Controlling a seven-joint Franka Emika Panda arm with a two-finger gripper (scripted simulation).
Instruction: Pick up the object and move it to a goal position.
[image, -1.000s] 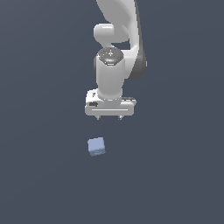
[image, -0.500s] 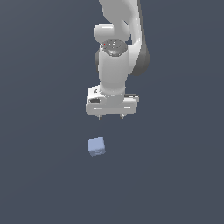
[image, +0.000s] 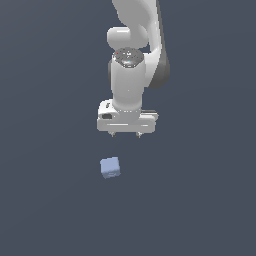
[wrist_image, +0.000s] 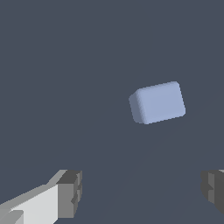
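Observation:
The object, a small pale periwinkle-blue cube (image: 110, 167), lies on the dark grey surface, slightly turned. My white gripper (image: 126, 135) hangs above it and a little toward the exterior view's right, pointing down, with its two short fingertips spread apart. In the wrist view the cube (wrist_image: 158, 103) lies ahead of the open fingers (wrist_image: 70, 192), apart from both, and nothing is between them. The gripper is open and empty.
The dark grey surface (image: 200, 200) stretches flat in every direction with no other objects in view. The white arm (image: 132, 55) rises from the gripper toward the top of the exterior view.
The gripper has moved a little toward the exterior view's left, closer to above the cube. The cube has not moved.

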